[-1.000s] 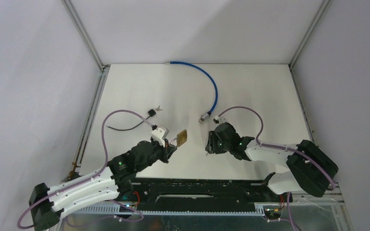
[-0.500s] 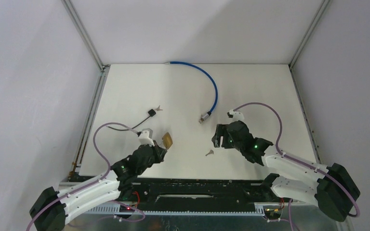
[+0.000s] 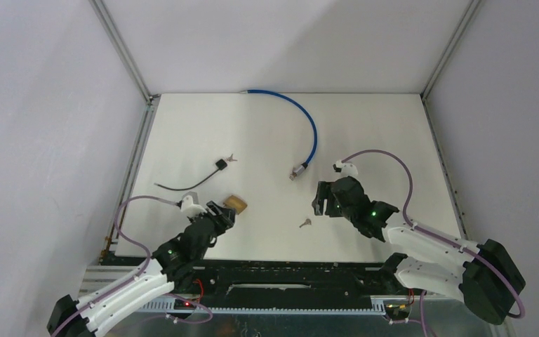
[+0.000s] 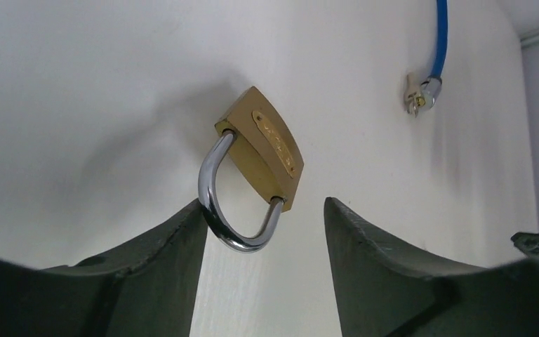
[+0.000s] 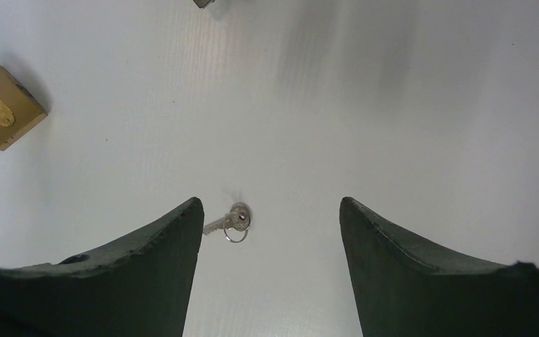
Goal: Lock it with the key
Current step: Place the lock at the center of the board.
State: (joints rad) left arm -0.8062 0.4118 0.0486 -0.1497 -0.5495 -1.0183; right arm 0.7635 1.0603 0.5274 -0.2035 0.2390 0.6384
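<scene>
A brass padlock (image 3: 236, 203) lies on the white table, its chrome shackle pointing toward my left gripper (image 3: 219, 214). In the left wrist view the padlock (image 4: 261, 149) has both ends of its shackle (image 4: 214, 207) in the body, and the bow sits against my left fingertip. The left gripper (image 4: 264, 203) is open and grips nothing. A small silver key (image 3: 305, 223) on a ring lies flat near the table's middle. In the right wrist view the key (image 5: 231, 220) rests just beside one fingertip of my open right gripper (image 5: 269, 202), which hovers above it.
A blue cable (image 3: 310, 130) curves from the back of the table to a metal end (image 3: 296, 172). A thin black cable with a small plug (image 3: 219, 165) lies at the left, with a tiny metal piece (image 3: 231, 157) beside it. Aluminium frame rails border the table.
My left gripper has opened and let go of the padlock, which now lies on the table; the left arm has drawn back toward the near left. The right arm has lifted off the key.
</scene>
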